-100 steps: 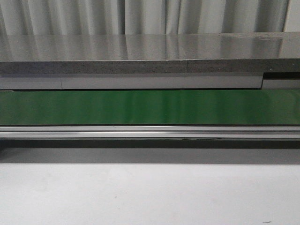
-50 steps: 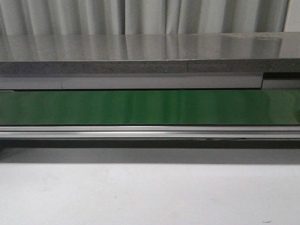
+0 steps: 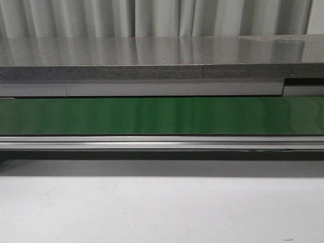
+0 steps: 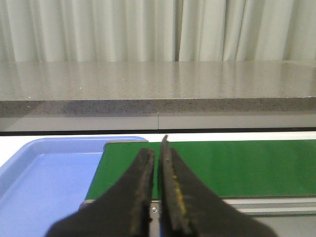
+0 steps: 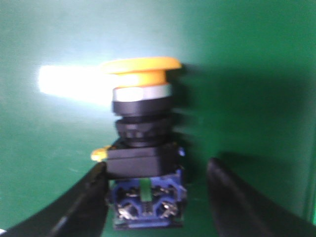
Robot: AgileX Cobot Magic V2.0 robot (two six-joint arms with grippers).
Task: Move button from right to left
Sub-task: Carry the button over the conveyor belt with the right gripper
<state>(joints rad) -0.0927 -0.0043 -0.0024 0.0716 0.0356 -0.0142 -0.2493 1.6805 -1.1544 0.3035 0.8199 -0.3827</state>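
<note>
The right end effector (image 5: pixel 158 197) is spread wide around the button (image 5: pixel 143 148), which lies on the green belt (image 5: pixel 247 59), one finger touching its black body. The left end effector (image 4: pixel 158 197) is clenched with nothing in it. Past it there's a blue tray (image 4: pixel 44 182) with nothing visible inside, then the grey table (image 4: pixel 158 84).

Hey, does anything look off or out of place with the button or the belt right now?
Nothing looks damaged or spilled. The button lies on its side on the green belt, between the open fingers of the right gripper. The left gripper is shut and empty.
</note>
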